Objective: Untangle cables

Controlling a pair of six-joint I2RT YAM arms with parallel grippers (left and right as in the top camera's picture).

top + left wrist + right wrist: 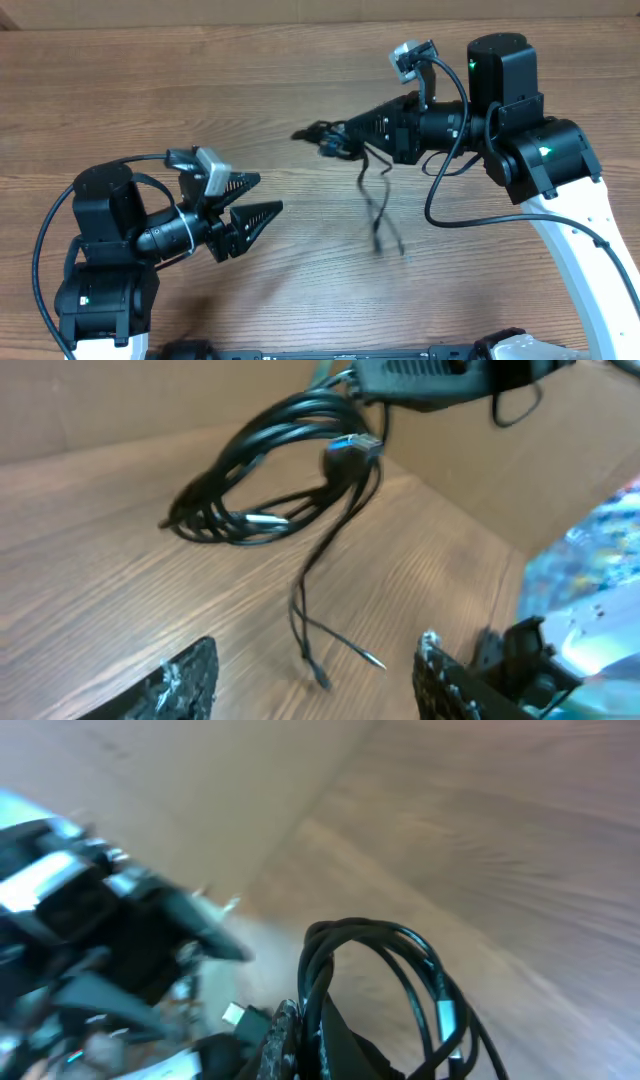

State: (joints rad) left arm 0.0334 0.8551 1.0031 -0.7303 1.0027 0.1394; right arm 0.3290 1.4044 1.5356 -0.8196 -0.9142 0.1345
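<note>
The cables (330, 138) are a coil of thin black cords held above the wooden table. My right gripper (345, 132) is shut on the coil. Loose strands (380, 205) hang from it down toward the table. In the left wrist view the coil (265, 475) hangs in the air with a blue-tipped plug (350, 448), and the strand ends (320, 645) hang above the table. In the right wrist view the cable loops (400, 990) sit pinched between my right fingers (310, 1040). My left gripper (262, 200) is open and empty, to the left of the hanging strands; its fingers (315, 685) show spread wide.
The wooden table (250, 80) fills the overhead view. The right arm's own thick black wire (440, 190) loops beside its wrist. The left arm base (100, 280) stands at the front left. A cardboard-coloured wall (520, 470) shows behind the table in the left wrist view.
</note>
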